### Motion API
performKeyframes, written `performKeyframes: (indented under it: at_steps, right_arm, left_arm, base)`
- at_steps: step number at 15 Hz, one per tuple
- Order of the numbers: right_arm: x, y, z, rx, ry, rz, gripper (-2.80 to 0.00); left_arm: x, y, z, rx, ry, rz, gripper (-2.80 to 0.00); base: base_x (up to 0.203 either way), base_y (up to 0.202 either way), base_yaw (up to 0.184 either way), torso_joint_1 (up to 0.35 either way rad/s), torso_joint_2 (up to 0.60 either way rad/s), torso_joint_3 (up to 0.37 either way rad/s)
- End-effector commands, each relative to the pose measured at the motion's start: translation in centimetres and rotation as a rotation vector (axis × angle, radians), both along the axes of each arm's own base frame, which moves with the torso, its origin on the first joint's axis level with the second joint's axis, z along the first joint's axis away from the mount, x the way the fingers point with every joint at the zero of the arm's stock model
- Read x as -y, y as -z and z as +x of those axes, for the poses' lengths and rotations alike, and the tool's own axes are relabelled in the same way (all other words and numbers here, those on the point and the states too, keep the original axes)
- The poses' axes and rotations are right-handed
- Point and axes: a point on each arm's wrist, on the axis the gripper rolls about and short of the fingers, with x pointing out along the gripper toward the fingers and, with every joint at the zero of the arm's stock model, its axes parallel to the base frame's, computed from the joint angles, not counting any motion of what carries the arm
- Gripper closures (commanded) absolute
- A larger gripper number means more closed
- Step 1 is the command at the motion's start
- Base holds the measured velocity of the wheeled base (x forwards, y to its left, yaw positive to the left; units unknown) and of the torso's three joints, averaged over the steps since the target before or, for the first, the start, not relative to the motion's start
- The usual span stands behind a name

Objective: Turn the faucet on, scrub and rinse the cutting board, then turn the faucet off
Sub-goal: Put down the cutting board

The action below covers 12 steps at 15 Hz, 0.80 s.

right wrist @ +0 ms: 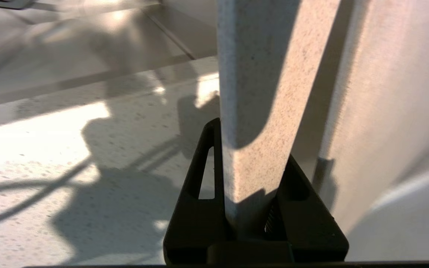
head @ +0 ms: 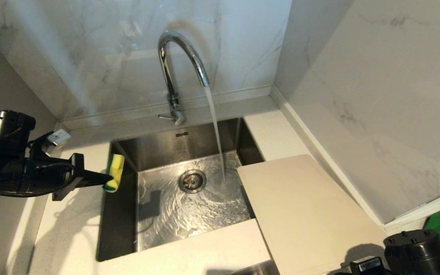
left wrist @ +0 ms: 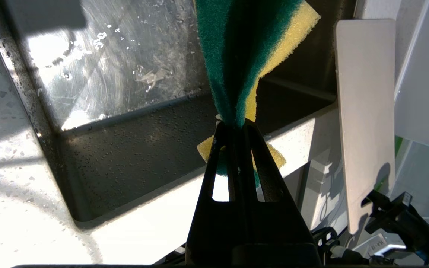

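Note:
The chrome faucet [head: 174, 76] is running; a stream of water [head: 216, 130] falls into the sink beside the board's far corner. Its thin lever [head: 165, 117] sticks out to the left at the base. The cream cutting board [head: 304, 214] is held tilted over the right counter, one corner over the sink. My right gripper [right wrist: 250, 138] is shut on the board's near end [right wrist: 259, 93]; in the head view only that arm's wrist [head: 414, 252] shows. At the sink's left rim my left gripper [head: 107, 178] is shut on a yellow-green sponge [head: 114, 172], pinched in its middle [left wrist: 244, 56].
The steel sink [head: 117, 214] has a round drain [head: 192, 180] and a wet, rippling floor. Pale speckled counter [head: 71, 229] surrounds it. Marble walls [head: 376, 95] close in behind and on the right, close to the board's far edge.

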Motion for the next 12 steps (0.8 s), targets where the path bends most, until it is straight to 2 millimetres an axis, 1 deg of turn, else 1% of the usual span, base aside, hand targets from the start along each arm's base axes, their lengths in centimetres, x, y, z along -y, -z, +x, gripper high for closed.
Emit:
performKeyframes:
  at_steps: [1, 5, 7, 12]
  right_arm:
    - [-0.2, 1.1, 1.4, -0.066, -0.009, -0.013, 0.00]
    - [-0.8, 1.6, 2.9, -0.091, -0.053, 0.003, 0.00]
    - [-1.4, 1.4, 4.3, -0.089, -0.075, 0.030, 0.00]
    - [-1.6, 2.0, 4.7, -0.118, -0.106, 0.018, 0.00]
  left_arm:
    - [0.0, 0.2, 0.1, -0.008, 0.001, -0.004, 0.00]
    - [0.0, 0.3, 0.2, -0.008, 0.001, -0.004, 0.00]
    - [0.0, 0.5, 0.4, -0.017, 0.001, -0.003, 0.00]
    - [0.1, 1.3, 1.0, -0.042, -0.001, 0.002, 0.00]
  base:
    - [0.000, 0.000, 0.000, 0.000, 0.00, 0.000]
    - [0.000, 0.000, 0.000, 0.000, 0.00, 0.000]
    - [0.000, 0.000, 0.000, 0.000, 0.00, 0.000]
    - [0.000, 0.000, 0.000, 0.000, 0.00, 0.000]
